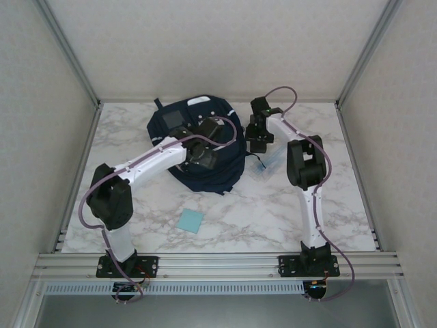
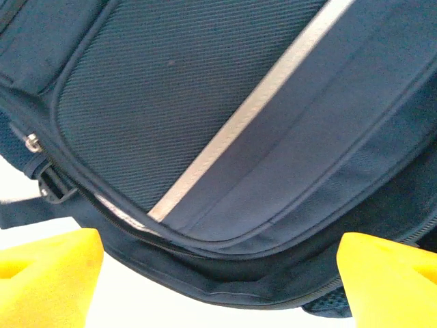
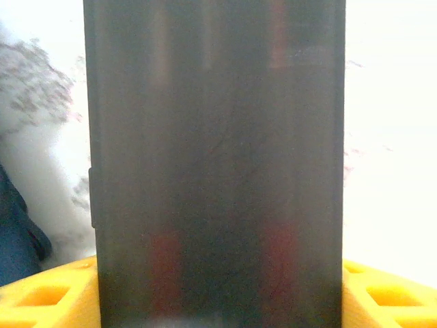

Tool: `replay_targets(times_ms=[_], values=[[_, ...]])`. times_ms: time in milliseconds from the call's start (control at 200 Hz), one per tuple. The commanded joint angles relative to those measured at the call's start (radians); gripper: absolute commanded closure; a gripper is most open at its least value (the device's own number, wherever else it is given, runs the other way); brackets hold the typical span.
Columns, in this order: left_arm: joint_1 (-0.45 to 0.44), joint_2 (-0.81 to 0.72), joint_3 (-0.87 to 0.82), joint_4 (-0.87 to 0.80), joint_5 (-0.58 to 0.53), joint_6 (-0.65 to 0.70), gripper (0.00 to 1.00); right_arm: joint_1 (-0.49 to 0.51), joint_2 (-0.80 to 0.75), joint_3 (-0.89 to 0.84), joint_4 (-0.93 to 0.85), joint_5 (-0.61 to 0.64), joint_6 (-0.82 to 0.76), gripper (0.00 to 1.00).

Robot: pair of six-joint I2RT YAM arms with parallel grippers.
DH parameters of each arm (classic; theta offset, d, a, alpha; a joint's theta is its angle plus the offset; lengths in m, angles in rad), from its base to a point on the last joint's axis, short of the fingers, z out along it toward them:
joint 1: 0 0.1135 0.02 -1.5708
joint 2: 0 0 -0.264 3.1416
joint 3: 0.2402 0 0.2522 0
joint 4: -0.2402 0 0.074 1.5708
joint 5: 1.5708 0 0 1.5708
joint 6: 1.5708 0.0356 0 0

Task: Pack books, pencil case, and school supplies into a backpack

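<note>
Dark grey-black oblong pencil case sat just right of the navy fabric backpack, the right gripper clamped on its long sides; the left gripper gaped empty. Best lifted level.

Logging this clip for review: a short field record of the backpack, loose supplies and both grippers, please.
backpack: navy, at the back centre of the table
left gripper: open, over the backpack
right gripper: shut on the pencil case, right of the backpack
clear packet: on the table, by the backpack's right side
light-blue pad: on the table, nearer than the backpack
</note>
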Motion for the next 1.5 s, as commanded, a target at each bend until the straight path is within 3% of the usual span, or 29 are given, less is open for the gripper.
replay_targets(times_ms=[0, 215, 626, 726, 801, 831, 991, 1111, 1306, 1497], values=[[-0.027, 0.047, 0.052, 0.014, 0.013, 0.092, 0.12, -0.040, -0.162, -0.051, -0.064, -0.027, -0.009, 0.45], [-0.052, 0.172, 0.126, 0.042, -0.050, 0.162, 0.21, -0.100, -0.364, -0.193, -0.058, -0.129, 0.001, 0.48], [-0.031, 0.292, 0.126, 0.127, -0.085, 0.185, 0.43, -0.125, -0.692, -0.462, -0.078, -0.115, -0.023, 0.46], [-0.010, 0.322, 0.127, 0.128, -0.066, 0.179, 0.60, -0.125, -0.750, -0.518, -0.082, -0.113, -0.014, 0.47], [0.000, 0.332, 0.134, 0.119, -0.044, 0.177, 0.84, -0.124, -0.785, -0.553, -0.086, -0.112, -0.004, 0.47], [0.002, 0.330, 0.138, 0.114, -0.039, 0.176, 1.00, -0.125, -0.797, -0.563, -0.087, -0.112, -0.004, 0.48], [0.006, 0.278, 0.201, 0.045, 0.002, 0.143, 1.00, -0.124, -0.843, -0.605, -0.105, -0.125, -0.002, 0.47], [0.037, 0.223, 0.301, -0.039, 0.107, 0.073, 1.00, -0.124, -0.875, -0.639, -0.105, -0.166, 0.009, 0.46], [0.117, 0.228, 0.541, -0.197, 0.275, -0.044, 1.00, -0.114, -0.910, -0.711, -0.043, -0.291, 0.064, 0.46], [0.168, 0.243, 0.627, -0.201, 0.388, -0.106, 1.00, -0.042, -0.912, -0.779, 0.102, -0.429, 0.178, 0.47]])
